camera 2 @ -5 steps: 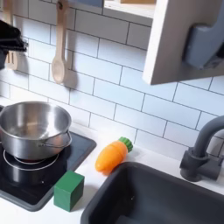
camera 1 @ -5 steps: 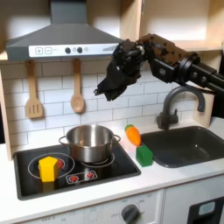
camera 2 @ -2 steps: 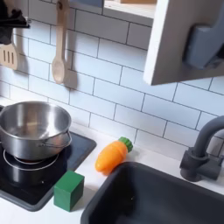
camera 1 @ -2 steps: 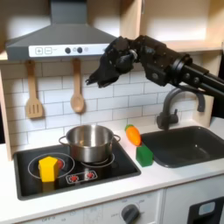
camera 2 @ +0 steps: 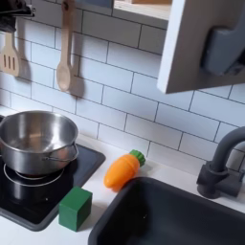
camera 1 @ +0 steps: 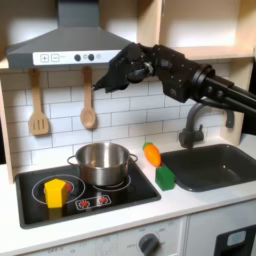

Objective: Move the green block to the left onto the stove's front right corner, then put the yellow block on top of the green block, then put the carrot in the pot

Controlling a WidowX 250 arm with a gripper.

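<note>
The green block (camera 1: 165,178) (camera 2: 75,208) rests on the white counter between the stove (camera 1: 120,195) (camera 2: 38,203) and the sink. Just behind it lies the orange carrot (camera 1: 152,154) (camera 2: 124,168). The yellow block (camera 1: 56,192) stands on the stove's front burner at the first exterior view's left. The steel pot (camera 1: 103,163) (camera 2: 36,142) sits on the back burner. My gripper (camera 1: 108,80) hangs high above the pot, by the hood, holding nothing; its dark jaws blur together.
A dark sink (camera 1: 212,165) (camera 2: 182,215) with a grey faucet (camera 1: 192,125) (camera 2: 218,172) fills the counter beside the block. A spatula (camera 1: 38,105) (camera 2: 8,53) and a wooden spoon (camera 1: 88,100) (camera 2: 64,57) hang on the tiled wall. A shelf stands overhead.
The arm has shifted slightly up and toward the first exterior view's left, staying beside the hood. The blocks, carrot and pot have not moved.
</note>
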